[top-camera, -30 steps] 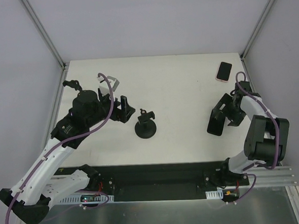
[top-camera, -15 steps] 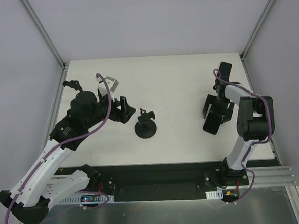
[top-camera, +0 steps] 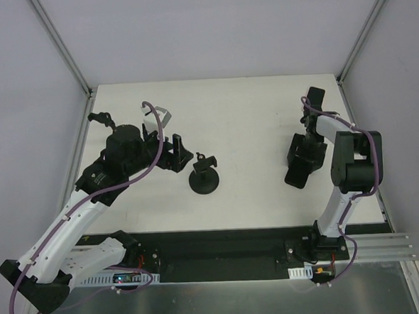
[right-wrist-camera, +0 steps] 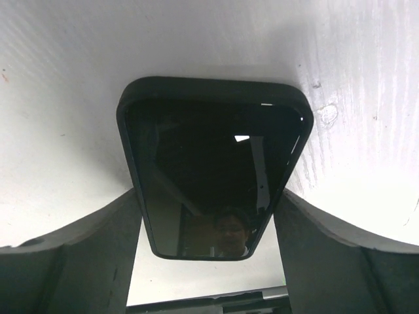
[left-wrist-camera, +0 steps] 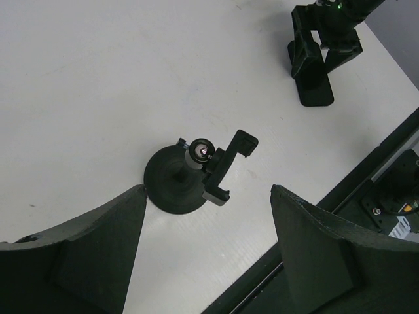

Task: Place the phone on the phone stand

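Note:
The phone (right-wrist-camera: 213, 163) is a dark slab in a black case. It lies screen up on the white table (right-wrist-camera: 59, 98), between the wide-open fingers of my right gripper (right-wrist-camera: 208, 196). Its sides run close to both fingertips. In the top view the phone (top-camera: 314, 93) sits on the right, partly covered by my right wrist. The black phone stand (top-camera: 205, 180) has a round base and a clamp cradle and stands mid-table. It also shows in the left wrist view (left-wrist-camera: 190, 176). My left gripper (left-wrist-camera: 208, 196) is open and empty, hovering left of the stand.
The phone lies roughly level with the stand, close to the right edge (top-camera: 351, 120). A black rail (top-camera: 222, 243) runs along the front edge. My right gripper shows in the left wrist view (left-wrist-camera: 317, 59).
My right arm has swung its elbow inward and its wrist has moved left and down over the phone. My left gripper has edged slightly toward the stand.

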You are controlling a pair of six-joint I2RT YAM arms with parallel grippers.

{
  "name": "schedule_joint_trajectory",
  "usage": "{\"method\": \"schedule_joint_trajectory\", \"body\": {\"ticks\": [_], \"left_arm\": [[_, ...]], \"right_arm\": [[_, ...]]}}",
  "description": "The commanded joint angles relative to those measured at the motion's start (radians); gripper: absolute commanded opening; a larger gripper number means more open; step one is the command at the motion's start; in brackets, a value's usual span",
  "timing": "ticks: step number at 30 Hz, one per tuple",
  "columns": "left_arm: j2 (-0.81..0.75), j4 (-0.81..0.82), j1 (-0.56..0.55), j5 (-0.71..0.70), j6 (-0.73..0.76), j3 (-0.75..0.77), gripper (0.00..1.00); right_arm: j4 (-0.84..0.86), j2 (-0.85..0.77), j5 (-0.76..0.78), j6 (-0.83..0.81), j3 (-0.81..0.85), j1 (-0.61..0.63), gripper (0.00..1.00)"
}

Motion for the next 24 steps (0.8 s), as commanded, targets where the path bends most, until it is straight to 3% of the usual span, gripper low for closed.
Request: {"method": "schedule_joint_trajectory", "body": {"ticks": [1,2,3,9,15,19,20,21,24], "left_arm": [[0.012,0.026,-0.001,-0.008,-0.001,0.004,0.75],[0.013,0.027,-0.003,0.000,-0.003,0.004,0.75],[0.013,0.027,-0.001,0.003,-0.003,0.004,0.75],[0.041,0.027,-0.003,0.003,-0.004,0.004,0.75],[0.069,0.015,-0.001,0.001,-0.006,0.009,0.75],[0.090,0.018,0.000,0.035,0.002,0.012,0.75],[0.090,0.020,0.002,0.055,0.005,0.012,0.75],[0.092,0.036,0.003,0.076,0.008,0.010,0.75],[0.092,0.070,0.011,0.159,-0.003,-0.008,0.76]], "right_arm": [[-0.004,0.017,-0.059,0.058,-0.029,0.023,0.65],[-0.002,0.015,-0.042,0.058,-0.026,0.023,0.62],[0.001,0.009,-0.030,0.059,-0.030,0.040,0.48],[0.175,-0.122,-0.042,0.024,-0.111,0.140,0.02],[0.411,-0.331,-0.068,0.021,-0.251,0.187,0.01],[0.641,-0.597,-0.157,0.035,-0.439,0.186,0.01],[0.706,-0.639,-0.198,0.091,-0.529,0.170,0.01],[0.870,-0.674,-0.338,0.140,-0.570,0.157,0.01],[1.091,-0.732,-0.544,0.314,-0.630,0.140,0.01]]}}
